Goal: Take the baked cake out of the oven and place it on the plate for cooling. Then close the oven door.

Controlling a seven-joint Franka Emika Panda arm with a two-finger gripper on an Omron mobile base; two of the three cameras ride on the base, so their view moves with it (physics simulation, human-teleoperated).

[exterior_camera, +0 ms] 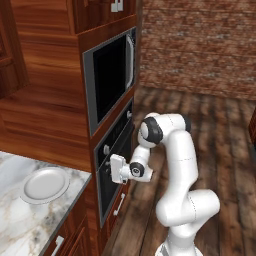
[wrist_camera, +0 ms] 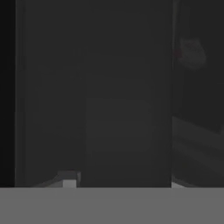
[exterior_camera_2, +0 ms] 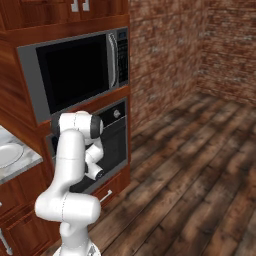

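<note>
No lettering can be read on any appliance front. The white arm bends at its elbow and turns toward the cabinet wall, its tool point(exterior_camera: 114, 169) pressed up against the oven door point(exterior_camera: 111, 172), which stands closed in its grey frame below a row of knobs. Whether the tool's jaws are apart or gripping anything cannot be told. Through the dark glass in the hand view, a faint pale shape with a reddish spot, likely the baked cake point(wrist_camera: 191, 53), sits inside the oven point(exterior_camera_2: 111, 142). The plate point(exterior_camera: 45, 184) lies bare on the marble surface point(exterior_camera: 20, 225) beside the oven. Above it sits the microwave point(exterior_camera: 111, 75), and beyond are a brick wall point(exterior_camera: 200, 45) and plank floor point(exterior_camera: 225, 150).
</note>
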